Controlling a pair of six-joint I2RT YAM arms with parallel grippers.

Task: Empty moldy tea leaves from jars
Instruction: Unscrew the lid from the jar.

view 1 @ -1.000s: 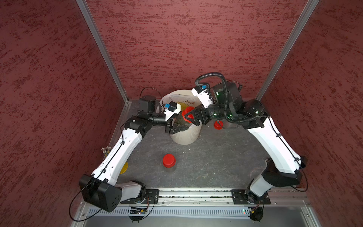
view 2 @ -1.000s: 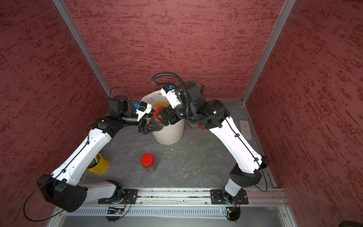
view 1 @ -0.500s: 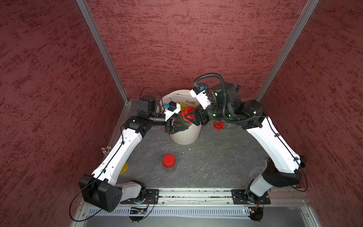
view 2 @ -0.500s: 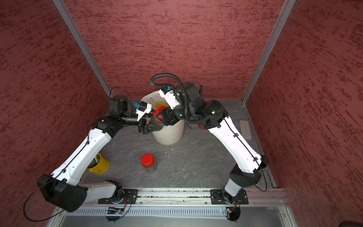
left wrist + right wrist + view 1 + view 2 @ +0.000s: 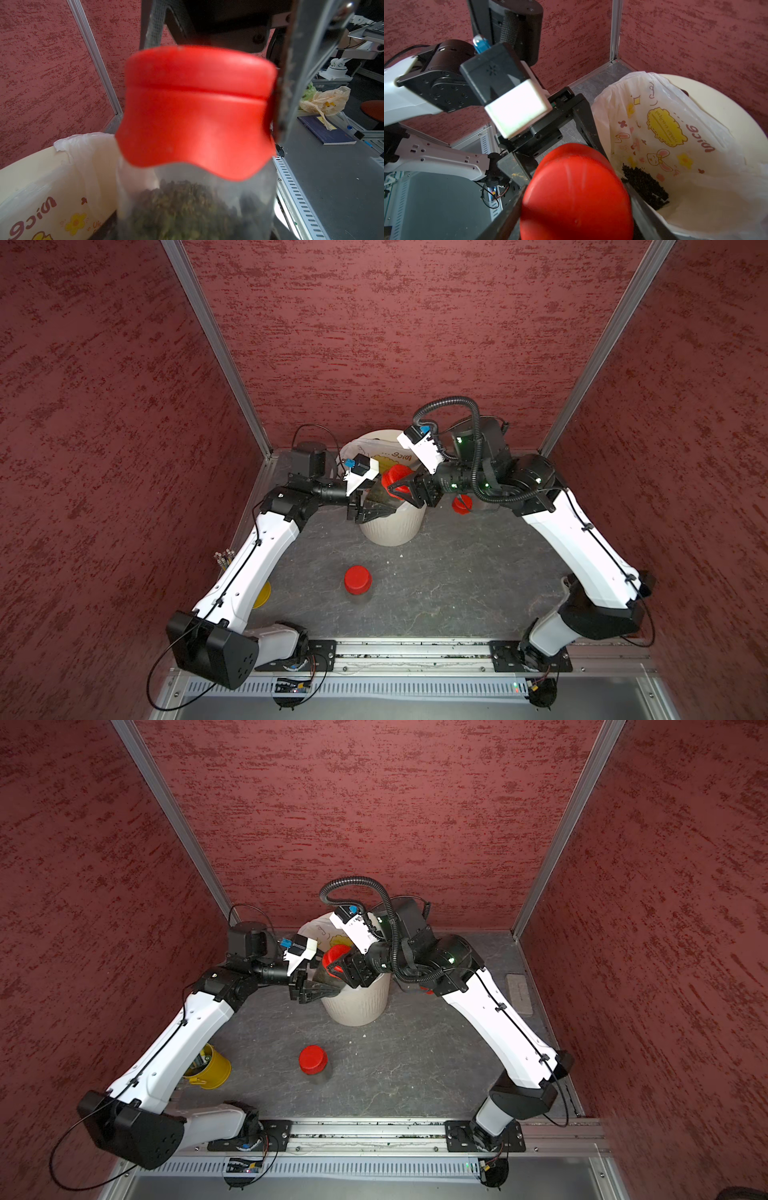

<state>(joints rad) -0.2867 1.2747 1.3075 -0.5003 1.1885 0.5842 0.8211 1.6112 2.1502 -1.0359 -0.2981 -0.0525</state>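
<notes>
My left gripper (image 5: 374, 510) is shut on a clear jar (image 5: 187, 207) holding dark green tea leaves, above the near rim of the cream bin (image 5: 390, 531). My right gripper (image 5: 401, 489) is shut on that jar's red lid (image 5: 575, 193), with a finger (image 5: 301, 62) pressed against each side. In both top views the lid (image 5: 334, 957) shows between the two grippers. A second jar (image 5: 357, 580) with a red lid stands upright on the floor in front of the bin. The red lid of a third jar (image 5: 462, 504) shows behind my right arm.
The bin's white printed bag (image 5: 675, 135) holds a small heap of dark leaves (image 5: 643, 187). A yellow cup (image 5: 210, 1067) stands under my left forearm. Red walls enclose the cell on three sides, and a metal rail (image 5: 407, 649) runs along the front.
My right gripper's jaws have narrowed onto the red lid. Both arms and the held jar have stayed almost in place above the bin.
</notes>
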